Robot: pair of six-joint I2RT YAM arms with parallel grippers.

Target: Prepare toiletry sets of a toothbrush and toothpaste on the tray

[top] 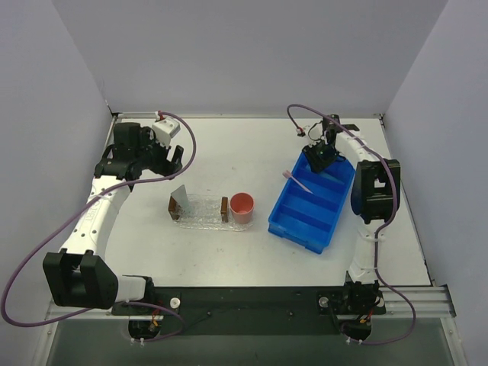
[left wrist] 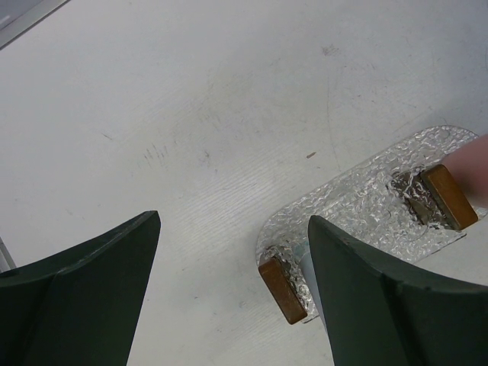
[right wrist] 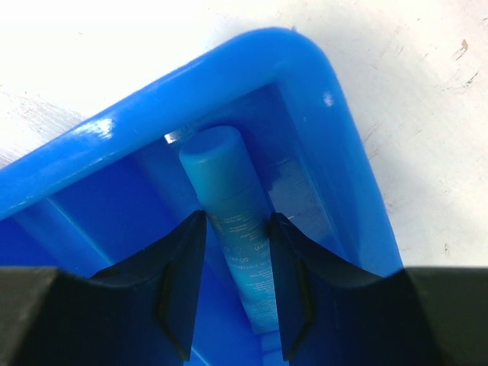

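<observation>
Around: bin (right wrist: 320, 99) walls close beside toothpaste (right wrist: 229, 206); toothbrush (top: 299, 181) across bin's rim.
Right gripper (right wrist: 236, 229): narrowed, closing on toothpaste.
Left gripper (left wrist: 232, 221): spread wide, empty, near tray (left wrist: 358, 198).

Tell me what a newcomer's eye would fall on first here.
The bright blue divided plastic bin on the table's right side stands out first, with the right gripper reaching into its far compartment, fingers either side of a light blue toothpaste tube. A thin pink toothbrush lies across the bin's far left rim. Left of the bin, a pink cup stands at the right end of the clear bumpy plastic tray.
</observation>
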